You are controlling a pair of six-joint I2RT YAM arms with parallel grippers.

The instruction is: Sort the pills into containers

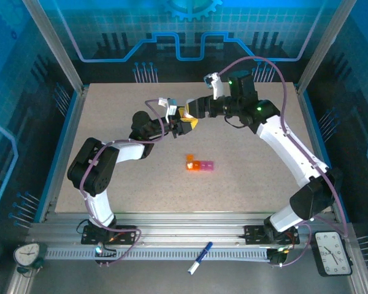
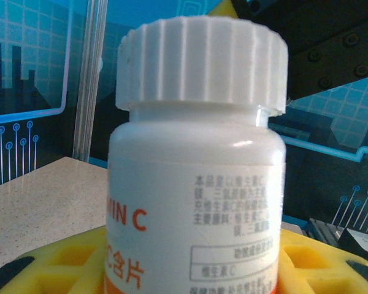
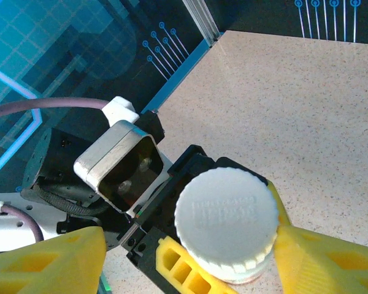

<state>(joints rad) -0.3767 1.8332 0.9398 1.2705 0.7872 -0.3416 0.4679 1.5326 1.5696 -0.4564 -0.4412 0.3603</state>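
Readying the bottle (image 2: 196, 202)
Left gripper (image 2: 184, 275) clamps it; right gripper (image 3: 193, 254) spread around its cap (image 3: 226, 217); containers (image 1: 199, 165) lie crosswise, close together, mid-table.

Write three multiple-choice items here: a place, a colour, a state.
1. The strip of cells lies: A on the front rail; B in the middle of the table; C against the back wall.
2. The bottle has a cap that is: A white; B orange; C blue.
3. The right hand is: A shut on the strip; B resting on the table; C open around the cap.
B, it sits alone at the table's centre; A, the ribbed cap shows white; C, its yellow fingers stand apart, either side of the cap.
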